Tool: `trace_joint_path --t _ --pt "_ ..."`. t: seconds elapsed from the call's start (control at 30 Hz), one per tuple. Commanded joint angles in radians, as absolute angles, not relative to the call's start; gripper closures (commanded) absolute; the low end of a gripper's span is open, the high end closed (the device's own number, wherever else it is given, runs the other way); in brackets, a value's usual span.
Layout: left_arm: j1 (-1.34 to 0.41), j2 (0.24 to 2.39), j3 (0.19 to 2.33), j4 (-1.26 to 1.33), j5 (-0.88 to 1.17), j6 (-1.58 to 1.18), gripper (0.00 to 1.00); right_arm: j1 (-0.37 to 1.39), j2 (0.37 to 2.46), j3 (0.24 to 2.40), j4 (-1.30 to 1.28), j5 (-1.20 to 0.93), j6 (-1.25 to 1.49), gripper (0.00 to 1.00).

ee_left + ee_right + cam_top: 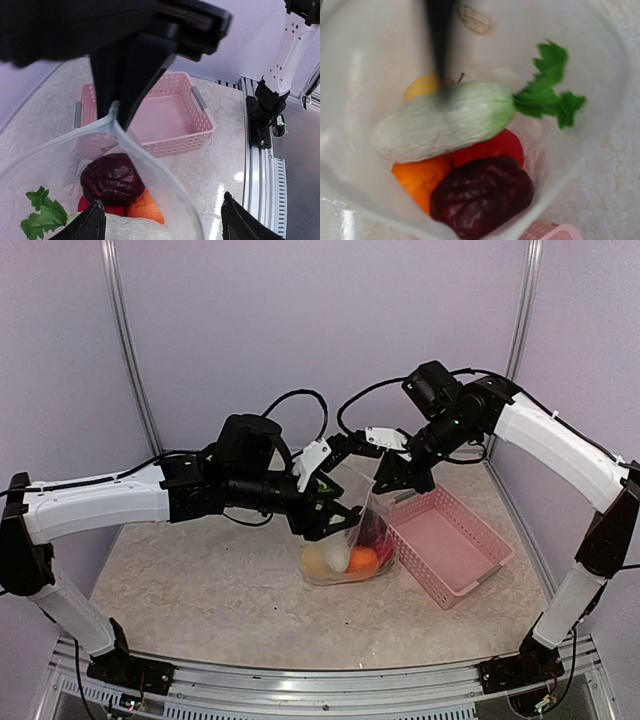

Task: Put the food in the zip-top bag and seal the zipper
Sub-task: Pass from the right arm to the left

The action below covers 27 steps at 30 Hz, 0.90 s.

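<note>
1. My right gripper (119, 102) is closed to a point on the rim of the bag (55, 155). It pinches the clear film and holds that edge up off the table (200, 580).
2. My left gripper (164, 217) is spread wide at the near side of the bag's mouth. Its fingertips (92, 222) show at the bottom corners of the left wrist view with the rim running between them, and I see nothing clamped in them.
3. The bag sits mid-table between my two arms with its mouth gaping. The zipper (152, 170), a pale band along the rim, curves down from the right gripper's pinch and is not pressed shut.
4. The food (470, 150) lies heaped in the bottom of the bag. A white piece (445, 120) lies on top with the green leaf (547, 95) at its end. Under it are a yellow ball (422, 85), a red ball (495, 147) and an orange ball (417, 180), and a purple ball (480, 195) sits nearest the right wrist camera.
5. The pink basket (175, 142) stands upright just to the right of the bag. I cannot tell whether the two touch.
6. The right gripper's black body fills the top of the left wrist view and hides part of the basket's far wall. A dark, blurred finger (440, 40) crosses the right wrist view over the yellow ball and the white piece.
7. The bag's film lies between both wrist cameras and some of the food and softens its outlines. My right arm's base (265, 112) stands on the rail at the table's near edge.
</note>
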State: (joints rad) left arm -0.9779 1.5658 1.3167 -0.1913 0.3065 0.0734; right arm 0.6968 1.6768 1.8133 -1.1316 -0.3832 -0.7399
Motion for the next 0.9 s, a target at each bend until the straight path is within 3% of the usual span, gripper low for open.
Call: trace_joint_path --t 0.0,0.17,0.43,0.57,0.67,0.77,0.87 --pt "-1.072 1.496 1.327 -0.171 0.205 0.157 0.26 0.679 1.648 1.808 -1.104 -0.404 -0.715 1.00" --pt "-1.099 1.569 1.383 -0.266 0.149 0.216 0.32 0.678 1.650 1.812 -1.098 -0.414 -0.710 1.00" --pt "-1.115 1.705 1.499 -0.348 -0.135 0.267 0.41 0.677 1.639 1.816 -1.107 -0.429 -0.718 1.00" --pt "-1.117 1.737 1.509 -0.354 -0.163 0.277 0.55 0.676 1.625 1.793 -1.098 -0.449 -0.719 1.00" --pt "-1.120 1.727 1.490 -0.315 -0.163 0.277 0.76 0.672 1.615 1.762 -1.080 -0.462 -0.716 0.99" --pt "-1.120 1.694 1.455 -0.248 -0.170 0.273 1.00 0.652 1.603 1.718 -1.052 -0.500 -0.718 0.92" --pt "-1.113 1.653 1.409 -0.175 -0.161 0.235 1.00 0.604 1.568 1.629 -0.975 -0.583 -0.709 0.70"
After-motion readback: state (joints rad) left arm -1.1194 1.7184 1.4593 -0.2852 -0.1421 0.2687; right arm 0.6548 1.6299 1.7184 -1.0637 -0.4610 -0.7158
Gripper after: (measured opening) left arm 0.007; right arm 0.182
